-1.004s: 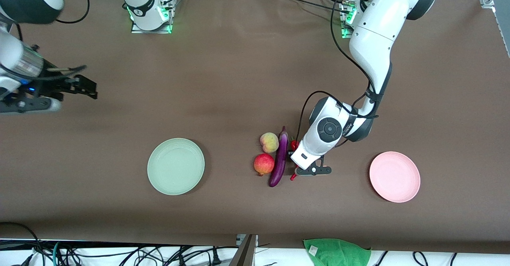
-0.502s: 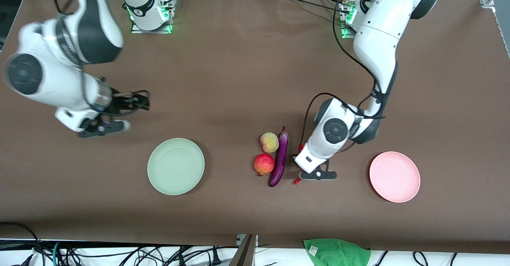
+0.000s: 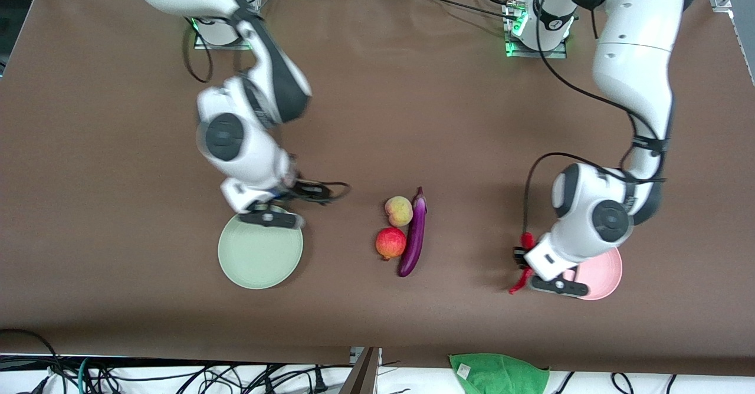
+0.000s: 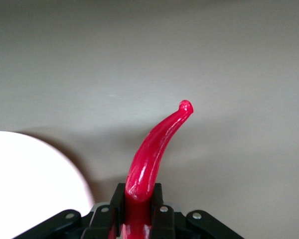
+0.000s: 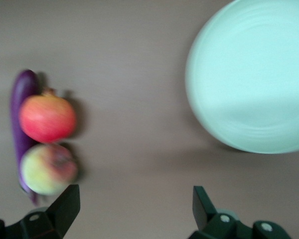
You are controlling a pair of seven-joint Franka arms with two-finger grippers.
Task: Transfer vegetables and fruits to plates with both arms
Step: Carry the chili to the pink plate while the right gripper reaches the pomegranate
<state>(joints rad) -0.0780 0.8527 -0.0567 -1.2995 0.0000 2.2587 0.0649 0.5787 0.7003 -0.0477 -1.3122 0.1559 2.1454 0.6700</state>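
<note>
On a brown cloth-covered table (image 3: 377, 117), our left gripper (image 3: 527, 264) is clamping the curved red chili pepper (image 3: 521, 276), its length pointing away from the round pale pink plastic plate (image 3: 607, 276) just beside it. Our right gripper (image 3: 268, 214) is hanging spread wide beside the pale green plate (image 3: 259, 261), near the fruit.

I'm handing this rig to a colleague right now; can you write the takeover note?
Left gripper: shut on the red chili pepper, in the air at the edge of the pink plate; not released yet.
Right gripper: open, holding nothing, over the table by the green plate, facing the produce.
Eggplant, peach and pomegranate lie together mid-table between the plates.
Done: chili picked up.
Left: place the chili, then transfer the other three; both plates hold nothing.
</note>
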